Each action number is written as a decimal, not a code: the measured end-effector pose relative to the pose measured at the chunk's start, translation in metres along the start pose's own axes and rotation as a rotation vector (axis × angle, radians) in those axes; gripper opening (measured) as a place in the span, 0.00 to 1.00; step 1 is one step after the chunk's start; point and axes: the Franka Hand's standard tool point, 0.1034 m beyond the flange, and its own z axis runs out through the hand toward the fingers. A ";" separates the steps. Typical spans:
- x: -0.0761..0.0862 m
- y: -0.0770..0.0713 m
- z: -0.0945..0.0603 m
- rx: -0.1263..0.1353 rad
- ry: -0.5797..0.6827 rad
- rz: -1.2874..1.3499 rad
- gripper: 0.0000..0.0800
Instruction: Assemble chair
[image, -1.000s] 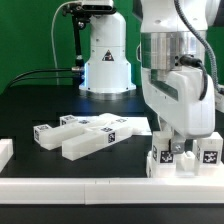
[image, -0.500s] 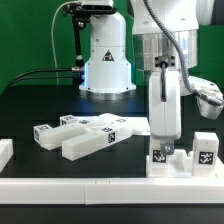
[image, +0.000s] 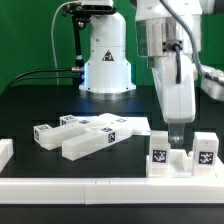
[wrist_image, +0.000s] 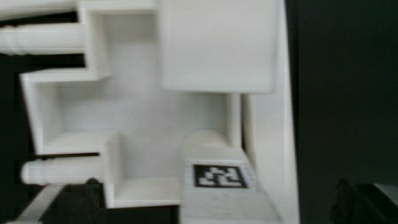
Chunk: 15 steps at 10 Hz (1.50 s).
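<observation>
Broadly, a black table fills the exterior view. The white robot arm is based at twelve o'clock and reaches down at three o'clock. A long white ledge runs along six o'clock. Loose chair parts lie flat in a cluster just off centre toward eight o'clock. An upright chair piece stands against the ledge at five o'clock. The gripper hangs at its top, jaws spread, pinching nothing. Small black-and-white tags face forward. The wrist view shows the same piece close up, with its pegs and one tag.
</observation>
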 end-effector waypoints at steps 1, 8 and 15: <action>-0.005 0.003 0.001 -0.005 0.001 -0.013 0.81; -0.013 0.021 -0.005 -0.002 -0.006 -0.388 0.81; -0.003 0.030 -0.011 0.022 0.024 -1.047 0.81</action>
